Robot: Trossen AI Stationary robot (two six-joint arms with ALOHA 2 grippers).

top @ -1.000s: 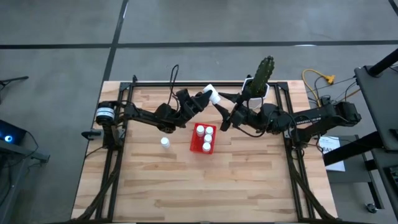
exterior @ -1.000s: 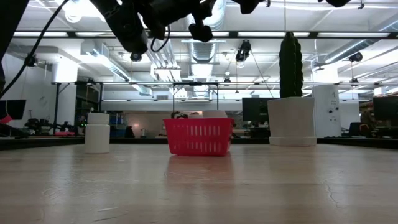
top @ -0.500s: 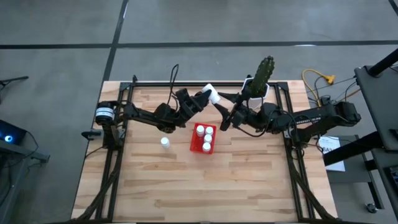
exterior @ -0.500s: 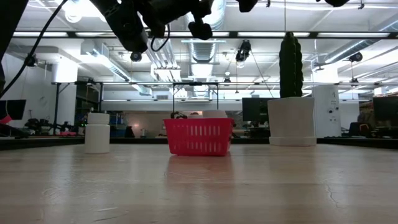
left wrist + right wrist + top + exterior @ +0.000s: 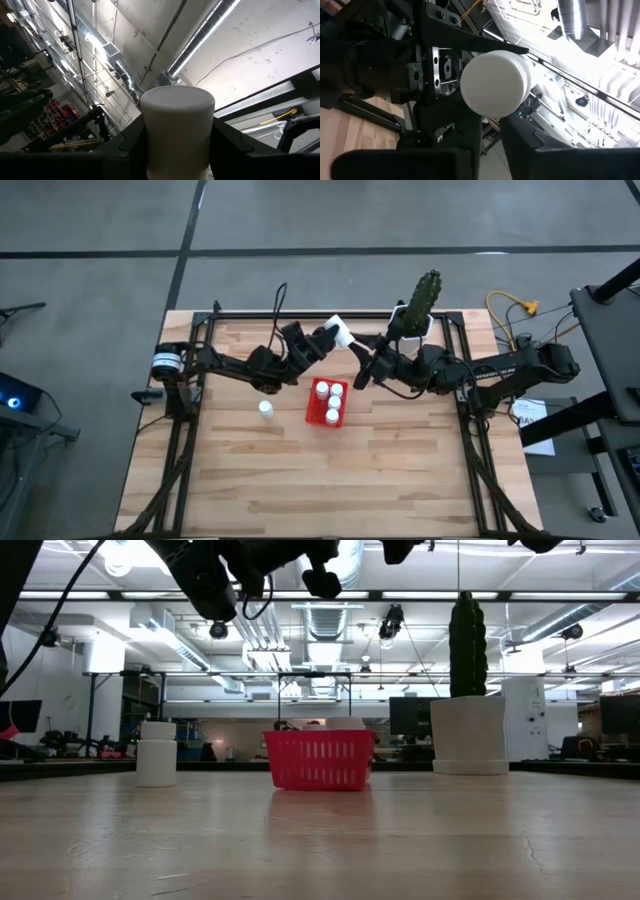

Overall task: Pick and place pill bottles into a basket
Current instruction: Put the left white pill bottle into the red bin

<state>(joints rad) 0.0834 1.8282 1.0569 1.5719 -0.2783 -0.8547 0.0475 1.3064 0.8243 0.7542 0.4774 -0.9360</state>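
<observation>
**A:** So where's the small white cylindrical pill bottle [image 5: 338,329] right now?

**B:** Up in the air, above the back part of the light wooden slatted table [image 5: 400,470], just behind the bright red slotted plastic basket [image 5: 326,402]. The left gripper [image 5: 335,333] has it clamped by the lower body. In the left wrist view the fingers [image 5: 131,145] press on both sides of the bottle [image 5: 177,130].

**A:** Which way does it point?

**B:** Tilted, I'd say. From above its long axis runs diagonally, cap end aimed toward the right gripper [image 5: 360,358]. In the right wrist view the round cap [image 5: 495,82] faces almost straight into the camera.

**A:** Is the right claw on it too?

**B:** Hard to call. Its fingers [image 5: 535,145] sit just beside the cap end, but I can't tell whether they're squeezed onto it or clear of it.

**A:** And the rest?

**B:** Four white-capped bottles [image 5: 331,402] stand upright in the basket, and one more bottle [image 5: 265,409] stands upright on the table to the basket's left. A green cactus in a white pot [image 5: 418,310] sits at the back edge.
</observation>
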